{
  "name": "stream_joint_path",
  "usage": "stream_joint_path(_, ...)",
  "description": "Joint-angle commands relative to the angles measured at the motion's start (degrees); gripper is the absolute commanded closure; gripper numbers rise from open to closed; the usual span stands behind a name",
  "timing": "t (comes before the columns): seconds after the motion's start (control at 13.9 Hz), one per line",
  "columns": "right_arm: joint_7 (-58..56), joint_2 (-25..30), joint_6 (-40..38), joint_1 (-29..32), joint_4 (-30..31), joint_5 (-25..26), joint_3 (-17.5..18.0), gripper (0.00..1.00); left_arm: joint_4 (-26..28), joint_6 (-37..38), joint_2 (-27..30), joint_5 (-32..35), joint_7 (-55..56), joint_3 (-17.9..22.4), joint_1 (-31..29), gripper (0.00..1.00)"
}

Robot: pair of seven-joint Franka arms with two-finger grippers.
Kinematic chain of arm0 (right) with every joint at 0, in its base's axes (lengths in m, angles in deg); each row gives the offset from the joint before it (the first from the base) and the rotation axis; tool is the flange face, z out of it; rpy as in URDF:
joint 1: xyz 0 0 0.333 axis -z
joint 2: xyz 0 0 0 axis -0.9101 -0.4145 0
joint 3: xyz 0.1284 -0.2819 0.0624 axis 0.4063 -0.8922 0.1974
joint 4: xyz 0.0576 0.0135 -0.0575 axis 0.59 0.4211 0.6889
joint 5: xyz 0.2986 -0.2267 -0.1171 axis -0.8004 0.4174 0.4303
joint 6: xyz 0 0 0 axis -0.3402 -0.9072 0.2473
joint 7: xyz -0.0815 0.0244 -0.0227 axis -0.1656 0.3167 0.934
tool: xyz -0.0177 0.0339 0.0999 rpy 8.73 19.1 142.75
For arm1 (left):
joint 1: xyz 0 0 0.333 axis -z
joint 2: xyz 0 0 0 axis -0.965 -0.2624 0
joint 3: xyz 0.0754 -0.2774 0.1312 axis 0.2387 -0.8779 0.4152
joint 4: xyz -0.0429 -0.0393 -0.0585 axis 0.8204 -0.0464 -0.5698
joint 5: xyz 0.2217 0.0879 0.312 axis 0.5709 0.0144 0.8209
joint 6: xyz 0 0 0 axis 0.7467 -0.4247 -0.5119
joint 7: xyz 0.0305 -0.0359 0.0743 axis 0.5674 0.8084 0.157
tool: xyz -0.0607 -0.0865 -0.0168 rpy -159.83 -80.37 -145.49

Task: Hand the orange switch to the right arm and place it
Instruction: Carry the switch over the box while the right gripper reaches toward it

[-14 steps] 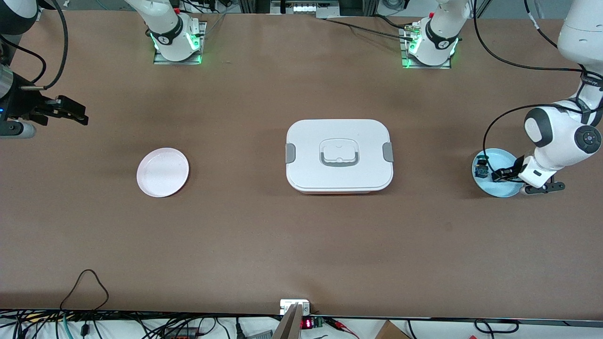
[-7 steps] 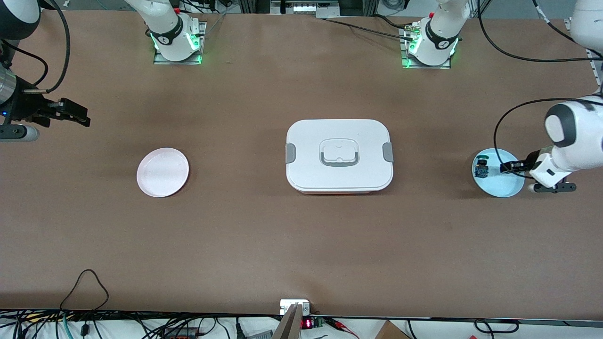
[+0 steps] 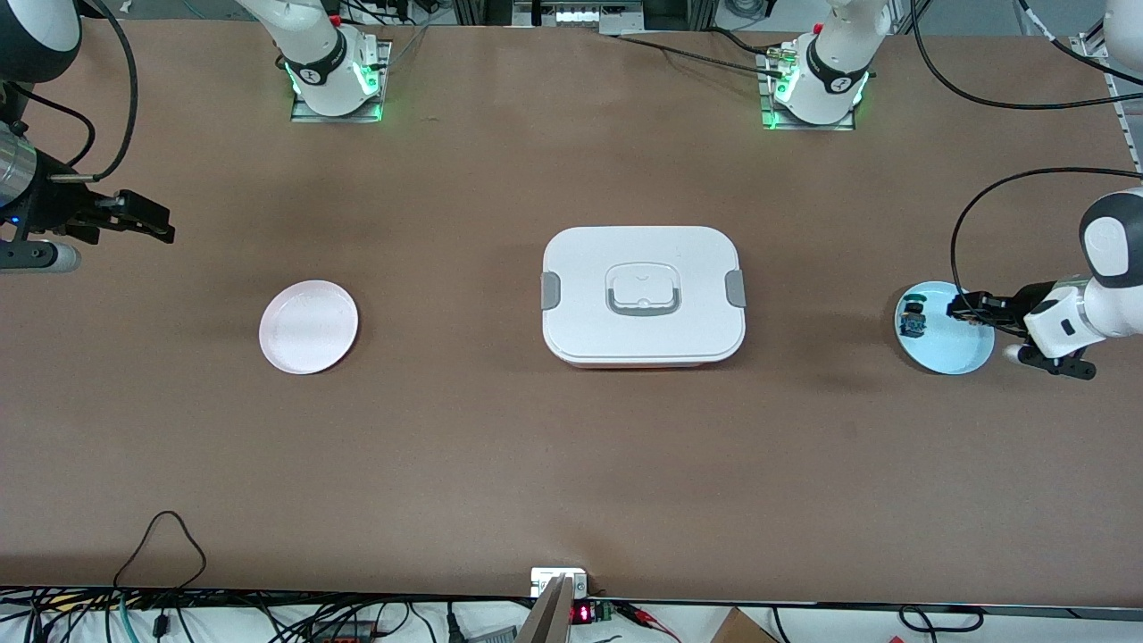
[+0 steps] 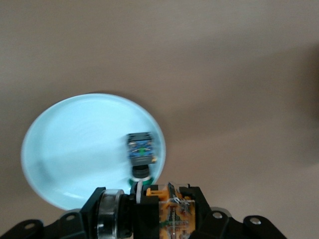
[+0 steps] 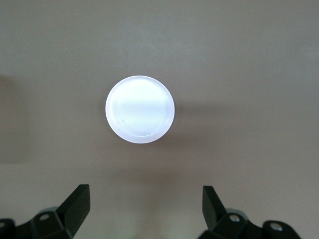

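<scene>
Left wrist view: the left gripper (image 4: 159,211) is clamped on the orange switch (image 4: 172,209), whose orange body with green and white detail shows between the black fingers (image 4: 114,214). Below lies a light blue plate (image 4: 75,149) on the brown table (image 4: 239,74). 1 blue-topped switch (image 4: 141,152) rests on the plate near its rim, its image slightly blurred. The held switch is clear of the plate surface.

Both arms run off the front view's side edges. In the left wrist view the orange switch (image 4: 167,211) is cut by the bottom edge and partly hidden by the left gripper (image 4: 154,209). The blue-topped switch (image 4: 141,149) is blurred.
</scene>
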Motion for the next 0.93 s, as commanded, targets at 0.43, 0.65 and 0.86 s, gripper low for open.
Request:
stream_joint_path(0.43,-0.5,-2.5,0.4,0.0,-0.1,-24.1,0.4,0.0,-5.8,16.8,-1.0,-22.8,-29.7,-10.0,-0.8,0.79)
stream_joint_path(0.65,-1.3,-2.4,3.3,-0.3,2.8,-38.6,0.5,0.0,-5.2,20.6,-1.1,-30.2,-34.5,-15.4,-0.8,0.82)
stream_joint_path(0.86,-1.3,-2.6,5.0,-1.8,6.3,-53.6,0.8,0.0,-4.8,20.0,-1.4,-41.5,-39.6,-18.3,-0.4,0.84)
